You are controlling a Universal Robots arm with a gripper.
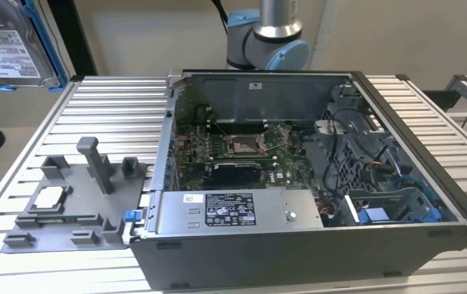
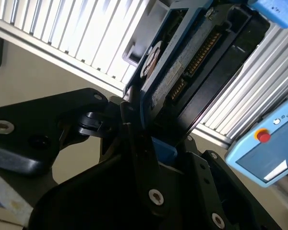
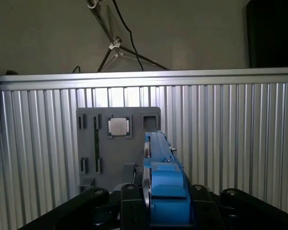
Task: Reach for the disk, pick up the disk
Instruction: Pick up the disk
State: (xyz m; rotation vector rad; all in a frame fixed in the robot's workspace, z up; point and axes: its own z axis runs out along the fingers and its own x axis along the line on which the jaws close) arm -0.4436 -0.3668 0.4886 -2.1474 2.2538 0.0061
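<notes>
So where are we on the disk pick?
Done: reach and grasp. The gripper is shut on the disk, seen edge-on between its jaws in the first wrist view. In hand: the disk, held in the air clear of the table in the exterior view. Left: nothing of the pick that I can see.

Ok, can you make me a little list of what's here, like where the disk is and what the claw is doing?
disk: held up in the air at the exterior view's left, off the table, label showing
gripper: shut on the disk, a finger on each side
tray: grey, on the table beside the computer
chip: lying in the tray
computer: open, sitting on the table
table: metal slats
</notes>
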